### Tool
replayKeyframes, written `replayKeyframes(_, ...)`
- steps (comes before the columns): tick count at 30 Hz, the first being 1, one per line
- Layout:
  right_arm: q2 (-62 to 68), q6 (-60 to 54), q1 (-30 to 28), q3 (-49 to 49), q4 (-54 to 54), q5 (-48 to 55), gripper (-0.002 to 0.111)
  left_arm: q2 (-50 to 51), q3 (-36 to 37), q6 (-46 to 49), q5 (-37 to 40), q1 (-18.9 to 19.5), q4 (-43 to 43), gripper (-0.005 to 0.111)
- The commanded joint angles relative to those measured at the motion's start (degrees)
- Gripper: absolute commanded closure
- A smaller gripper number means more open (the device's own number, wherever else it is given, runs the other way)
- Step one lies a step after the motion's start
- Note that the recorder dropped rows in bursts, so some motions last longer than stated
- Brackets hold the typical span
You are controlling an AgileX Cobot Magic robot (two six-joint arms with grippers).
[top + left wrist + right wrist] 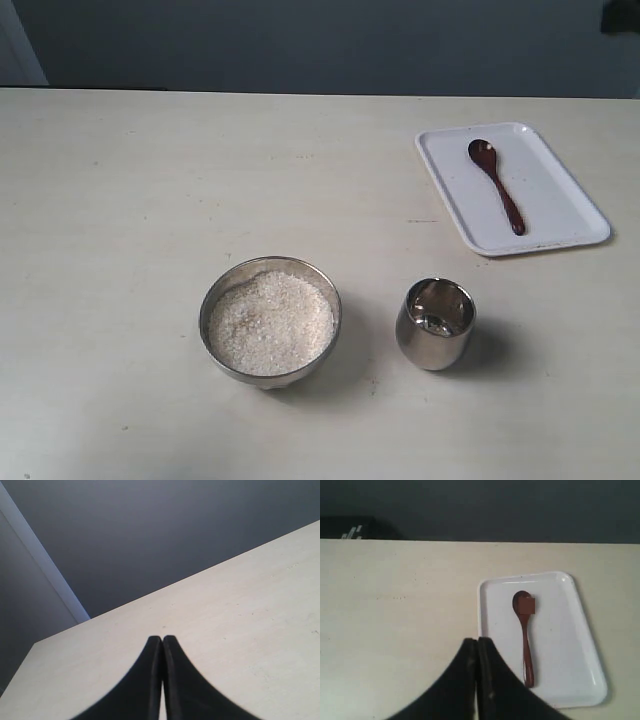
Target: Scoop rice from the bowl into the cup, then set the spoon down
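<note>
You see pale table (140, 200). Bowl (207, 310) low in view, left of centre, rice (270, 322) heaped almost to rim. Cup (435, 325) upright, right of bowl, near but not touching; inside shows only reflections, contents unclear. White tray (560, 215) upper right, well apart from cup. Spoon (499, 188) lies in tray, head toward far edge, handle slanting down-right.

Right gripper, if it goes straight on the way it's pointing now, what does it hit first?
Most likely bare table just beside the rim of the white tray; the shut right gripper points along that edge and might clip it. The spoon lies off its line. Depth is unclear.
</note>
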Motion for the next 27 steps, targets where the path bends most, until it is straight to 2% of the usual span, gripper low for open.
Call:
replayKeyframes(1,-16.07,0.34,0.06,13.84,-5.72,-1.53,0.109,-0.31,-0.26,-0.46,-0.28,-0.03,0.0,0.106)
replayKeyframes(6,-27.05,0.38,0.06,17.33,-6.82,8.36,0.109,-0.31,-0.26,-0.46,-0.45,-0.03,0.0,0.106)
replayKeyframes(20,-36.42,0.38,1.05,17.33,-4.26,8.48,0.109,-0.31,-0.26,-0.46,-0.45,-0.03,0.0,0.106)
replayKeyframes(22,-37.12,0.38,-0.21,17.33,-4.02,8.48,0.109,-0.31,-0.26,-0.46,-0.45,-0.03,0.0,0.106)
replayKeyframes(27,-38.82,0.38,-7.6,17.33,-2.59,8.48,0.109,-0.31,-0.26,-0.46,-0.45,-0.03,0.0,0.106)
